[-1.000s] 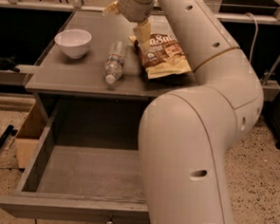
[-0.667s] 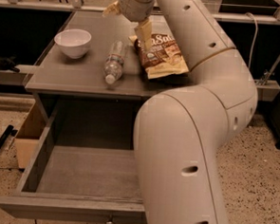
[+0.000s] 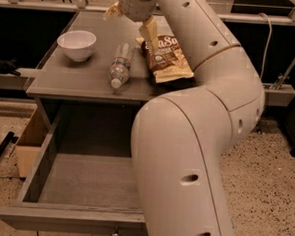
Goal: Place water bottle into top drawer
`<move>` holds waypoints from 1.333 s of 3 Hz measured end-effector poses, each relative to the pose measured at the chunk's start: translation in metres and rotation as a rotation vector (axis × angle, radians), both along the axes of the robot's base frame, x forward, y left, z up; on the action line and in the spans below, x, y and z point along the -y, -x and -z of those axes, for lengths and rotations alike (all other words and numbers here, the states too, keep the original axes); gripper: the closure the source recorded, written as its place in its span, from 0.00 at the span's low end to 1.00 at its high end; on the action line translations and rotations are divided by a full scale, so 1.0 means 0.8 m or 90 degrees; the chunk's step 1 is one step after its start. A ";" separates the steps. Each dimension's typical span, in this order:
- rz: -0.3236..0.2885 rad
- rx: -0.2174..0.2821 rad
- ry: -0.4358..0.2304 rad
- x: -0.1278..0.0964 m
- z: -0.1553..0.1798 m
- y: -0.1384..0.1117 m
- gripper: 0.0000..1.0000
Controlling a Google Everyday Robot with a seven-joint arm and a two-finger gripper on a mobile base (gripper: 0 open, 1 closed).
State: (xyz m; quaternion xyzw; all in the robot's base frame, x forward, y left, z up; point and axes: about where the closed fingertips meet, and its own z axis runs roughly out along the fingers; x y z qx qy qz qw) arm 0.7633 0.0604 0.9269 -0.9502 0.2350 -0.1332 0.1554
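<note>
The water bottle (image 3: 119, 64) lies on its side on the grey table top (image 3: 64, 82), white cap toward the front edge. The top drawer (image 3: 78, 186) below is pulled wide open and holds nothing; its front panel with a small knob (image 3: 114, 233) is at the bottom of the view. My gripper (image 3: 130, 20) hangs over the back of the table, just behind and above the bottle's base, apart from it. Its tan fingers (image 3: 149, 31) are spread and hold nothing.
A white bowl (image 3: 77, 44) stands on the table left of the bottle. A brown chip bag (image 3: 166, 58) lies just right of it. A tan cardboard box (image 3: 28, 143) sits on the floor left of the drawer. My arm (image 3: 196, 143) covers the drawer's right side.
My arm's lower bulk has shifted slightly left over the drawer. The gripper stays at the back of the table. The bottle has not moved.
</note>
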 end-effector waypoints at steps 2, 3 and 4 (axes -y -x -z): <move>-0.101 0.020 0.120 -0.008 -0.007 0.020 0.00; -0.098 0.031 0.109 -0.014 -0.005 0.012 0.00; -0.103 0.031 0.072 -0.030 0.007 0.003 0.00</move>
